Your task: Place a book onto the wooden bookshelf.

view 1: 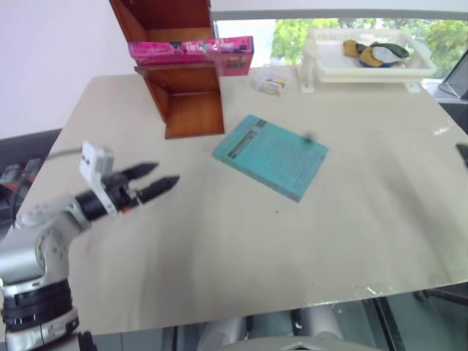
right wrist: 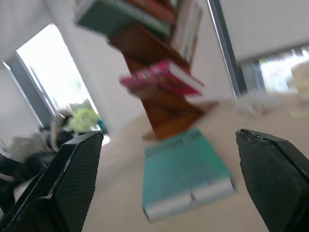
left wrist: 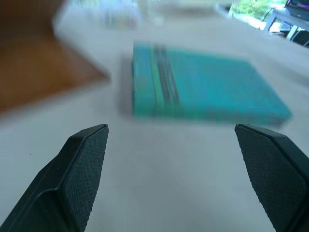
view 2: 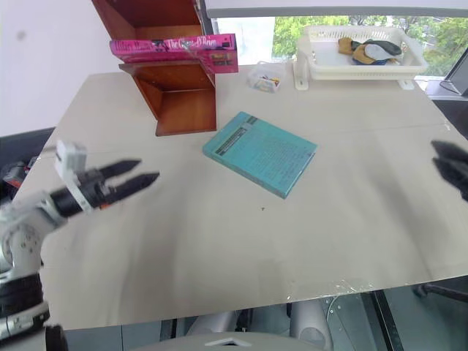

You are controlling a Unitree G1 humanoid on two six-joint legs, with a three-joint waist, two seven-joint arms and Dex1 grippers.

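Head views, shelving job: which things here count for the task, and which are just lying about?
Part of the job:
- teal book, flat on the table
- pink book, lying on a shelf board
- wooden bookshelf
- left gripper and right gripper, both open, nothing held

Just lying about:
- white basket with small items
- small clear packet

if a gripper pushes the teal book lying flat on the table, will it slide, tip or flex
The teal book lies flat on the smooth table, so it would probably slide rather than tip. It looks like a thick hardcover, so lifted by one edge it would hardly sag. Pushed off-centre at a corner, it would likely swivel.
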